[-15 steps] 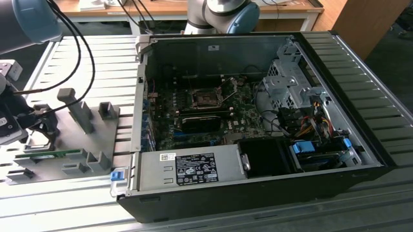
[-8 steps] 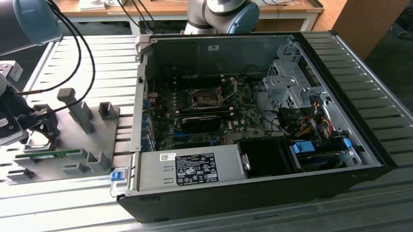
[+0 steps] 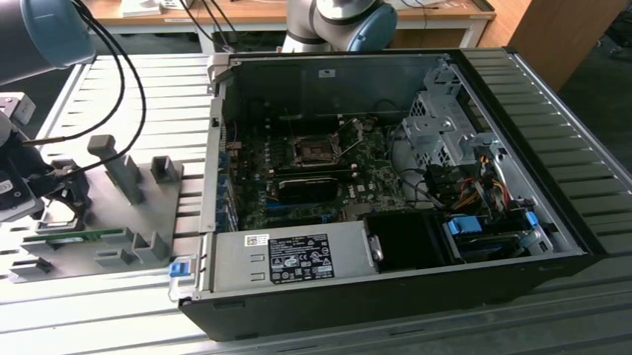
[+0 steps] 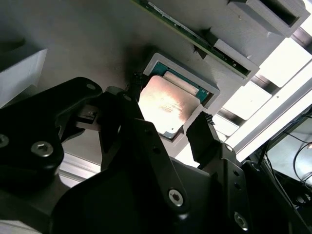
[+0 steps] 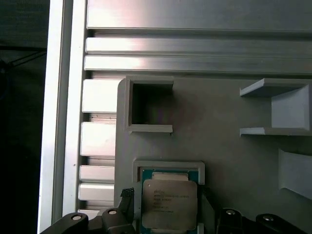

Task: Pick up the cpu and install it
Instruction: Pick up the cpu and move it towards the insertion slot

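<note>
The fixture plate [image 3: 148, 211] and computer case [image 3: 395, 303] lie side by side on the table [image 3: 109, 325].
In the exterior view the computer case is at 3 o'clock from the fixture plate; the cpu [image 5: 169, 204] lies in a plate pocket, between the spread fingers [image 4: 201, 132] of the gripper [image 4: 168, 101].

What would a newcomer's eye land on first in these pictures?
The big open computer case lies in the middle of the exterior view, its motherboard exposed inside. In both wrist views the silvery cpu sits in a pocket of the grey fixture plate, with the gripper poised right at it.
</note>
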Available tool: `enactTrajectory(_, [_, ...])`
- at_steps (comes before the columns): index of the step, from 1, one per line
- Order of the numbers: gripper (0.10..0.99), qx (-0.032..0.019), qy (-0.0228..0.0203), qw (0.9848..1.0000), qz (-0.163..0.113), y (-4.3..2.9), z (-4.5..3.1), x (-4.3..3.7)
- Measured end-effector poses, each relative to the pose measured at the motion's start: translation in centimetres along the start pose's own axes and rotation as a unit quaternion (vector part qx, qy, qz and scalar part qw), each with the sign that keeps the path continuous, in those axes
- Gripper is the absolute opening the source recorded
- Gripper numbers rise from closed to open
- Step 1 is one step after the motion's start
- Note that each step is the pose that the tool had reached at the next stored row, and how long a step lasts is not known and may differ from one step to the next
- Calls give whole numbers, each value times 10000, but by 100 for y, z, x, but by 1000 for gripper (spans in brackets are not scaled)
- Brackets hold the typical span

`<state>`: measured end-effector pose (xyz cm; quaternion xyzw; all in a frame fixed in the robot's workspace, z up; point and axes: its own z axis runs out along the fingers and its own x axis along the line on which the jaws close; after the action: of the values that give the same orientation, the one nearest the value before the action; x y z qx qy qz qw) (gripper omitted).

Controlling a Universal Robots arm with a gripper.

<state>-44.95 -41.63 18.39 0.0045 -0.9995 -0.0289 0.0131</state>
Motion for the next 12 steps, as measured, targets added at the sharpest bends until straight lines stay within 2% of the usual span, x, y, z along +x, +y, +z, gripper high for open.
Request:
enactTrajectory(10, [639, 1, -11, 10000, -1, 1, -6, 1])
enactTrajectory(11, [565, 1, -12, 10000, -1, 1, -6, 0])
enactTrajectory(12, [565, 1, -14, 10000, -1, 1, -5, 0])
